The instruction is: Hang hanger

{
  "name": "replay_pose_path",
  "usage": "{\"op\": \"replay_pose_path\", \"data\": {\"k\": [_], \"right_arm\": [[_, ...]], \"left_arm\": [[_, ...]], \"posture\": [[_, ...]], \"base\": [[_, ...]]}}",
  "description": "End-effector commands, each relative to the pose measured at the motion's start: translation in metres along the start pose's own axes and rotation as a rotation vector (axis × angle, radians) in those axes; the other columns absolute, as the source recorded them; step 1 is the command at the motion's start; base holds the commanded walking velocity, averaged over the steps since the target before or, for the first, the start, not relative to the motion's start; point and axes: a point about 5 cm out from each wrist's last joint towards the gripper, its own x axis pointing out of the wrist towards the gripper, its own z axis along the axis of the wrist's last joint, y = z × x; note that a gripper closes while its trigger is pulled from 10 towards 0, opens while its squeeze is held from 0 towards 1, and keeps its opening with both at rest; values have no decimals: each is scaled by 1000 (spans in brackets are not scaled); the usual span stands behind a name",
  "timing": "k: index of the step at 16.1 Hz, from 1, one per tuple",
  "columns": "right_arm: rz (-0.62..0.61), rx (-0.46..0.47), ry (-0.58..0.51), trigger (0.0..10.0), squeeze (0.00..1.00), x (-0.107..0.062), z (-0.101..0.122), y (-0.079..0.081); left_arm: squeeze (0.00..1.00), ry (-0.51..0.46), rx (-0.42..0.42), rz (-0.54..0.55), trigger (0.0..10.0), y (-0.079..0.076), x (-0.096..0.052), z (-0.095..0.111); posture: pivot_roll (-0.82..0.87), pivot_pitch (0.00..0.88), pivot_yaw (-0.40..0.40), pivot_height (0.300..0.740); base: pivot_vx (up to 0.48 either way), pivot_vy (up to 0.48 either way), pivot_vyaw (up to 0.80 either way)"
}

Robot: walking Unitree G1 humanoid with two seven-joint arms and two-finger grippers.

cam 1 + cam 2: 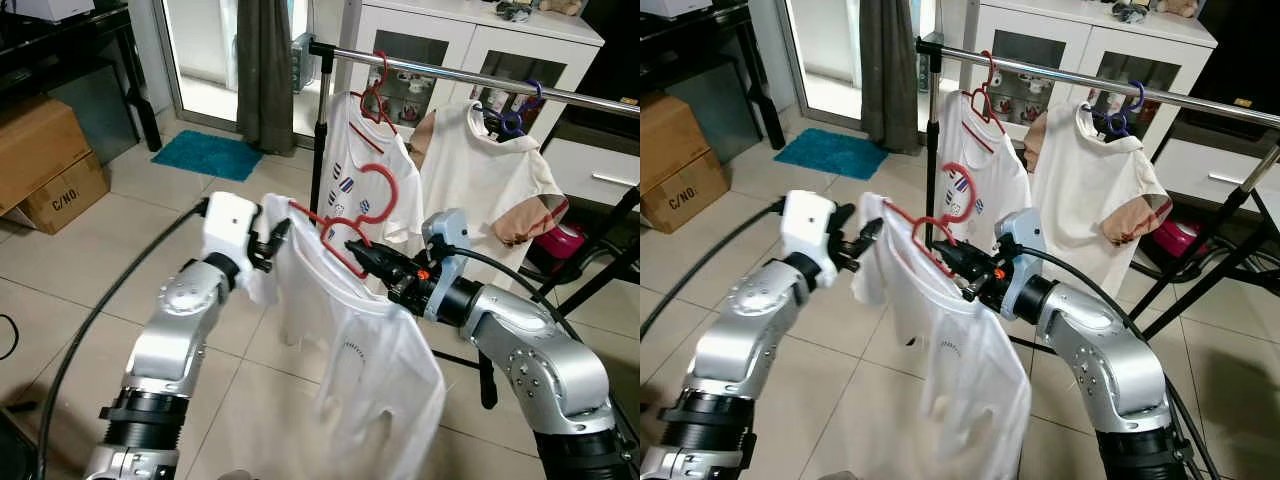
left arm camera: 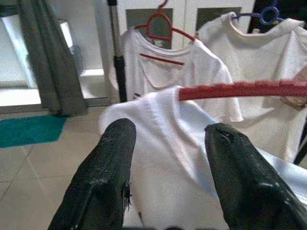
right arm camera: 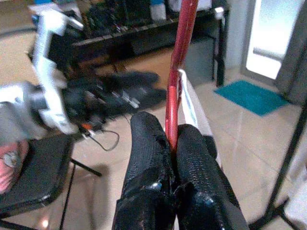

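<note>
Head view first: right gripper (image 1: pixel 352 248) is pinched tight on a red hanger (image 1: pixel 345 215) carrying a white t-shirt (image 1: pixel 370 370), held below the clothes rail (image 1: pixel 470 78). Left gripper (image 1: pixel 280 235) touches the shirt's shoulder. Left wrist view: fingers (image 2: pixel 108 158) spread apart, shirt cloth between them. Right wrist view: both fingers (image 3: pixel 148 143) clamp the hanger's red bar.

We count three hangers: two red, one (image 1: pixel 345 235) pinched in the right gripper (image 1: pixel 352 250), another (image 1: pixel 376 98) up on the rail (image 1: pixel 470 80) beyond it, plus one blue hanger (image 1: pixel 515 115) further along. Three white shirts: one (image 1: pixel 360 370) draped below that gripper, two (image 1: pixel 365 165) (image 1: pixel 485 175) hanging beyond it. Two cardboard boxes (image 1: pixel 45 160) sit far off past the left gripper (image 1: pixel 275 240).
</note>
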Motion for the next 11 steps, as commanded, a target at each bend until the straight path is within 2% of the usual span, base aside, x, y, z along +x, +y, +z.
{"op": "replay_pose_path", "data": {"k": [1, 5, 6, 7, 8, 11], "right_arm": [[27, -17, -40, 0, 0, -3, 8, 3], [74, -22, -46, 0, 0, -3, 10, 8], [84, -22, -52, 0, 0, -3, 11, 9], [88, -22, -56, 0, 0, -4, 12, 10], [89, -22, -58, 0, 0, -4, 13, 10], [87, -19, -67, 0, 0, -5, 14, 8]], "left_arm": [[0, 11, 6, -17, 10000, -1, 4, 1], [0, 64, 7, -36, 10000, -1, 8, -5], [0, 67, 0, -35, 6941, 0, 9, -6], [0, 69, 0, -41, 2745, 0, 10, -6], [0, 70, 2, -53, 0, -1, 11, -5], [0, 73, 34, -68, 0, -2, 11, -5]], "posture": [[-81, 0, -56, 740], [-83, 0, -52, 740], [-84, 0, -50, 740], [-84, 0, -50, 740], [-84, 0, -48, 740], [-83, 0, -45, 740]], "base": [[0, 0, 0], [0, 0, 0], [0, 0, 0], [0, 0, 0], [0, 0, 0], [0, 0, 0]]}}
